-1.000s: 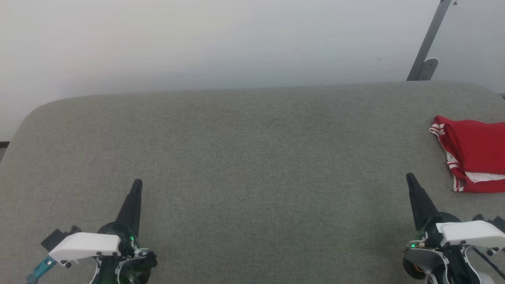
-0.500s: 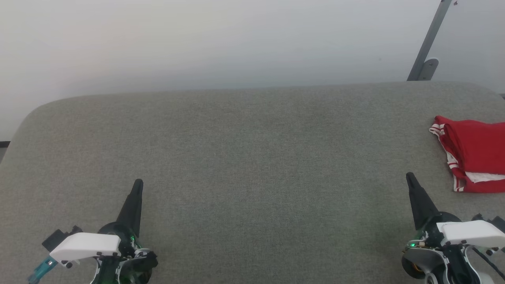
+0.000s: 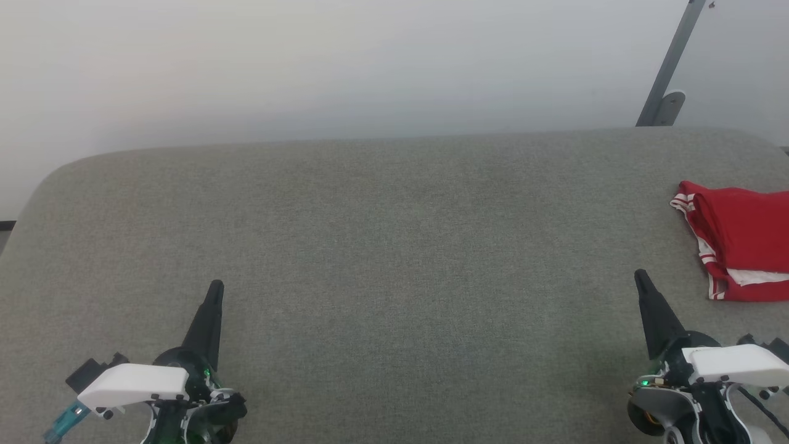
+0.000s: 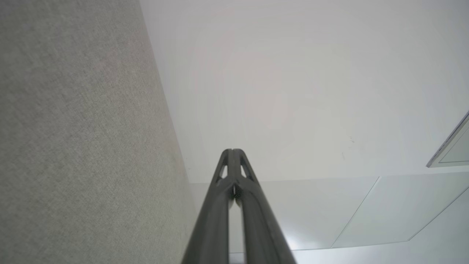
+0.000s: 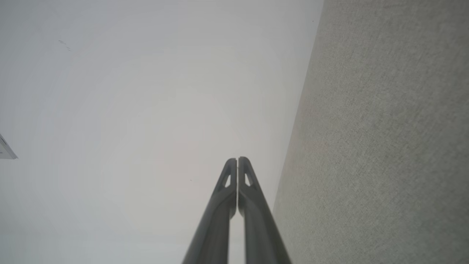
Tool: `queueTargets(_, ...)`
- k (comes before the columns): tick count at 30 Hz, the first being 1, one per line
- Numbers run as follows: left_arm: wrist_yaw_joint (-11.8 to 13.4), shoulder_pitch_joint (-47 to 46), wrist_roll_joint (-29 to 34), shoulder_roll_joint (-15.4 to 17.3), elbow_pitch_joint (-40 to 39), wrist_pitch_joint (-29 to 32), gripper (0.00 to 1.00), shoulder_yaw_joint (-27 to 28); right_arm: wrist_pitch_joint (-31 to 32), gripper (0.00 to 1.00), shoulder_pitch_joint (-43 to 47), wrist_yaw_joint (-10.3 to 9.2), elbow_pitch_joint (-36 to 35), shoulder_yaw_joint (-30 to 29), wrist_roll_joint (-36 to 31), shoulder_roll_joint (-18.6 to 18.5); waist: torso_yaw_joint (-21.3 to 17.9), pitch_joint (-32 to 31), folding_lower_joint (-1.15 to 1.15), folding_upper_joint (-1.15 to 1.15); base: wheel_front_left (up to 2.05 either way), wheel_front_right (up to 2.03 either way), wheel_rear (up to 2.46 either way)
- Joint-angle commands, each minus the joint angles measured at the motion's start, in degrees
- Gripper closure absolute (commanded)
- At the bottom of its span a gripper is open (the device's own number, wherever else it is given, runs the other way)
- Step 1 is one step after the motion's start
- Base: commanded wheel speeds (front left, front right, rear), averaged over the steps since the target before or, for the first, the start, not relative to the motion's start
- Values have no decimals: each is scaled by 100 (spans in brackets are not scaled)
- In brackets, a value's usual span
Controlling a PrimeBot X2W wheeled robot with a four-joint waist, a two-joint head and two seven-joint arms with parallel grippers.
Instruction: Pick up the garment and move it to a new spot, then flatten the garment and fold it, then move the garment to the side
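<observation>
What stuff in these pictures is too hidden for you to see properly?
The garment: head view, its right part is cut off by the picture's right edge.
Any print on it: head view, none shows on the folded cloth that faces up.
The grey pole: head view, its top runs off the upper edge.

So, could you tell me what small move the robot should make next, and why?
Probably keep both arms still, as the job looks done. The garment lies neatly folded at the right edge of the table, partly cut off in the head view, with nothing holding it. Both grippers are shut and empty, and the right one sits far closer to it than the left gripper.
</observation>
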Motion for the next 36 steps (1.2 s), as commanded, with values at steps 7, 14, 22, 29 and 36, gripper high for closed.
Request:
queueTargets(7,-16,-65,-16,-14,-3,17,100,0,16,100,-25,0,-20,-5,22,23,0,0,0,0,0,0,0)
queueTargets(14,-16,-65,-16,-14,-3,17,100,-1,16,100,-25,0,-20,-5,22,23,0,0,0,0,0,0,0)
queueTargets(22,-17,-65,-17,-14,-4,16,100,-1,16,100,-25,0,-21,-5,23,22,0,0,0,0,0,0,0)
queueTargets(29,-16,-65,-17,-14,-4,16,100,-1,16,100,-25,0,-21,-5,23,22,0,0,0,0,0,0,0)
queueTargets(36,-16,-65,-17,-14,-4,16,100,-1,15,100,-25,0,-21,-5,23,23,0,0,0,0,0,0,0)
